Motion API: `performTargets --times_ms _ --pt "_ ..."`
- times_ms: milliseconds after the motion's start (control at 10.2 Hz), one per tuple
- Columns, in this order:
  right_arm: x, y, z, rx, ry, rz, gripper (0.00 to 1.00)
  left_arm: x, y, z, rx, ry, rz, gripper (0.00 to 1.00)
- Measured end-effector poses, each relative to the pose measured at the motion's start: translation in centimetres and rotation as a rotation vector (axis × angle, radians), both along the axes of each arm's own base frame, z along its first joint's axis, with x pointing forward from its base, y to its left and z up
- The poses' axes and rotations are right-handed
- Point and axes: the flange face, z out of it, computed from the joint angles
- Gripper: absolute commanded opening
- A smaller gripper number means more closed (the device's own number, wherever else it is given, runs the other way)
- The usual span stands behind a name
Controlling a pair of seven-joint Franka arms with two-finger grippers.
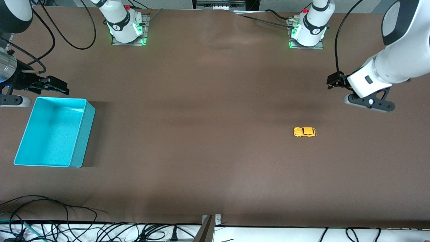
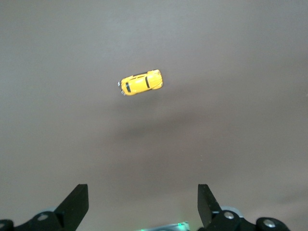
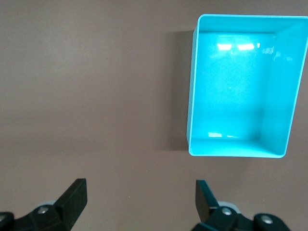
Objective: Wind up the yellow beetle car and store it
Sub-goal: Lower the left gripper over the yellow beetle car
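Yellow beetle car point(image 1: 305, 132) on table point(image 1: 208, 134), toward left arm's end, no readable markings. Left gripper point(image 2: 143, 202) up at its 1 o'clock, jaws wide, empty. Right gripper point(image 3: 140, 199) beside teal bin point(image 1: 81, 134), jaws wide, empty.

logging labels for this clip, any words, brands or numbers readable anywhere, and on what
None can be read.
Right arm's base: a small dark round mark on the white collar, too small to read.
Left arm's base: the same kind of mark, too small to read.
Yellow beetle car: no lettering visible.
Teal bin: plain, no label.
Left gripper and right gripper: plain black fingers, no markings.
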Motion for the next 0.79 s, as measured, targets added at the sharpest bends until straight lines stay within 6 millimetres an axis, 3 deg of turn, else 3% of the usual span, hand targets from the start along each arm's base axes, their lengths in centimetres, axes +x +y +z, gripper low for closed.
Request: performTargets --times_ms 393,787 --pt "0.2 -0.1 0.0 0.001 -0.011 -0.001 1.0 4.5 0.5 -9.0 -0.102 -0.005 -0.393 1.0" --pt "0.4 -0.1 -0.4 0.005 -0.004 -0.002 1.0 5.7 0.8 -17.4 -0.158 -0.018 -0.785 1.0"
